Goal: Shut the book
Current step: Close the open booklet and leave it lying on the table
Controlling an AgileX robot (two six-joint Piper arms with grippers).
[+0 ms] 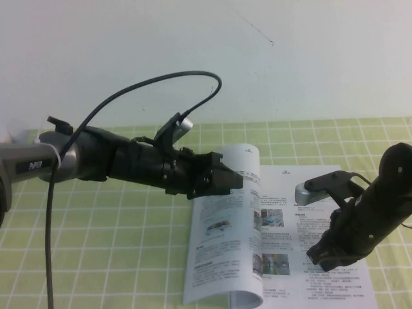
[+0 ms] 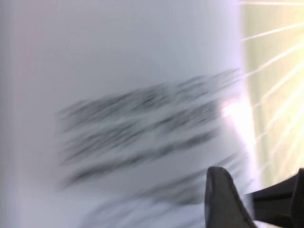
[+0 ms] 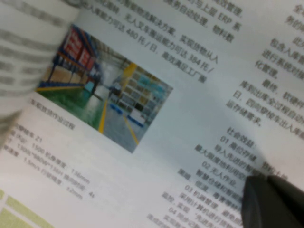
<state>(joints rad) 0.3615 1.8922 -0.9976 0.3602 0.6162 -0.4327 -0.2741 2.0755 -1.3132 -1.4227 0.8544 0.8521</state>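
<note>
A: Where does the book (image 1: 302, 206) lie from each claw?

B: It lies open on the checked cloth (image 1: 116, 244), with its long axis running from the robot's side toward the wall. The left gripper (image 1: 226, 177) is at the book's left side, up against the far part of a raised leaf (image 1: 225, 257). That leaf stands up from the book's left half and curls toward its right half.

A: So the left arm is the nearer one for closing?

B: I judge so. The leaf lies rightward of that claw, and a sweep across the book's long axis would lay it down. The right gripper (image 1: 320, 255) hangs low over the middle of the book's right page, probably where the leaf would land. I cannot tell whether it touches the paper.

A: Wide, narrow, or holding?

B: I cannot tell for either claw. Smeared print fills the left wrist view. The right wrist view shows mostly a printed photo (image 3: 107, 102) and text, close up. The leaf hides the book's fold, and the book's near edge is cut off
</note>
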